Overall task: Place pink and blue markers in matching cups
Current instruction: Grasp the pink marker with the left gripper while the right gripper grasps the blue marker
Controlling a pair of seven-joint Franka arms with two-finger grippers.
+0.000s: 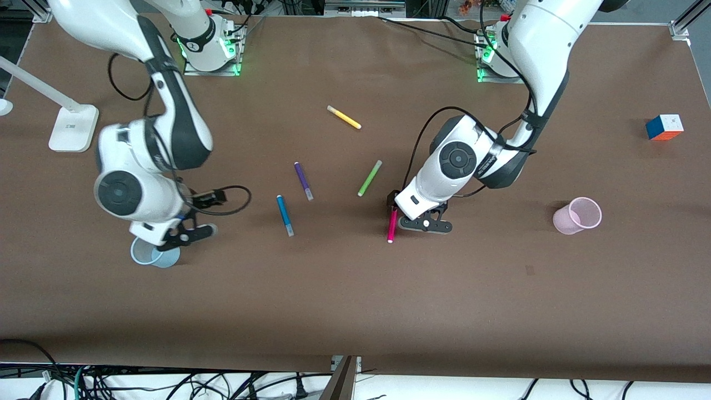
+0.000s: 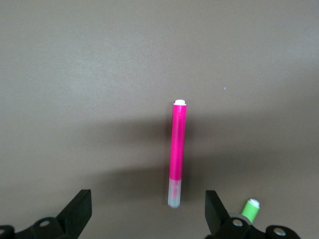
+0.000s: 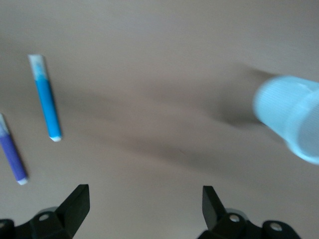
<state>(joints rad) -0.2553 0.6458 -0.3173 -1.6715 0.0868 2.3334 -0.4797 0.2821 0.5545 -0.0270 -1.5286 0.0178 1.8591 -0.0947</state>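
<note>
The pink marker lies on the brown table near its middle. My left gripper hangs open low over the marker's pale cap end, touching nothing. The blue marker lies toward the right arm's end, beside a purple pen. The light blue cup stands farther toward that end, with my open, empty right gripper high above the table, off to its side. The pink cup stands alone toward the left arm's end.
A purple pen, a green pen and a yellow pen lie farther from the camera than the markers. A white lamp base sits at the right arm's end, a colour cube at the left arm's.
</note>
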